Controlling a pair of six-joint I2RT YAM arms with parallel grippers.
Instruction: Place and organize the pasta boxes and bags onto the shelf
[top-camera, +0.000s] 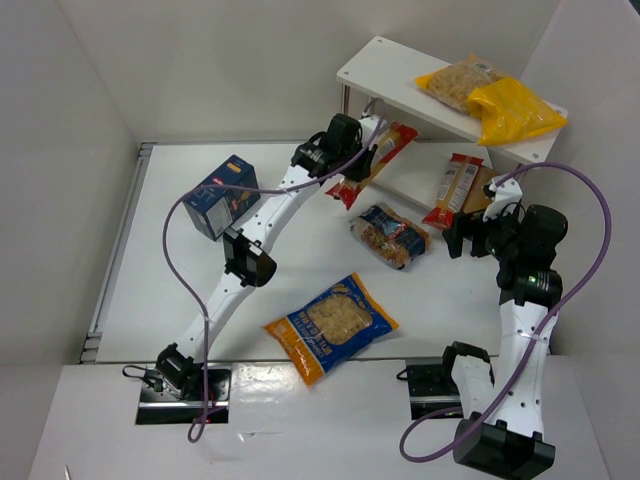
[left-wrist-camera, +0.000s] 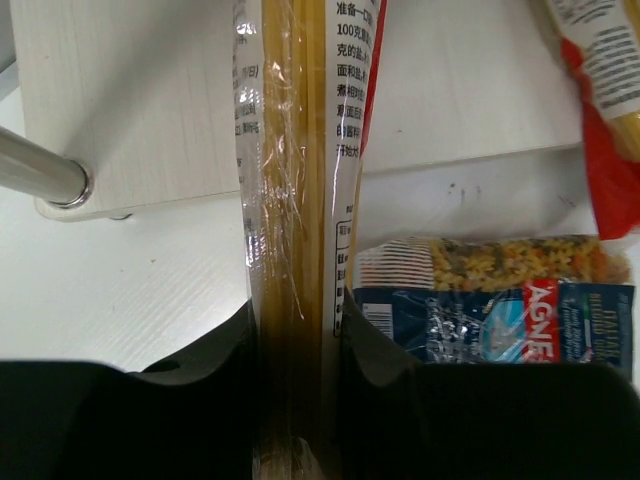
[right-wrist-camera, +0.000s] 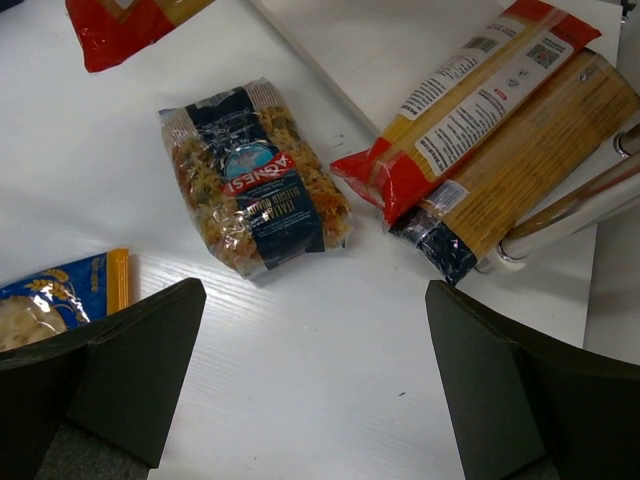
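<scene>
My left gripper (top-camera: 370, 162) (left-wrist-camera: 298, 320) is shut on a long red-and-clear spaghetti bag (top-camera: 398, 142) (left-wrist-camera: 300, 150), held at the front edge of the white shelf's lower board (top-camera: 412, 176) (left-wrist-camera: 130, 100). Two more spaghetti bags (top-camera: 455, 190) (right-wrist-camera: 480, 110) lie on that board, partly over its edge. Two yellow bags (top-camera: 490, 98) sit on the top board (top-camera: 385, 72). My right gripper (top-camera: 456, 240) (right-wrist-camera: 310, 300) stands open over bare table, near the clear blue-labelled bag (top-camera: 390, 235) (right-wrist-camera: 255, 180). On the table the dark blue box (top-camera: 222, 195) stands at the left and the orange-and-blue bag (top-camera: 330, 325) lies in front.
White walls close in the table on the left, back and right. A silver shelf leg (left-wrist-camera: 40, 175) (right-wrist-camera: 570, 210) stands close to each gripper. Purple cables loop from both arms.
</scene>
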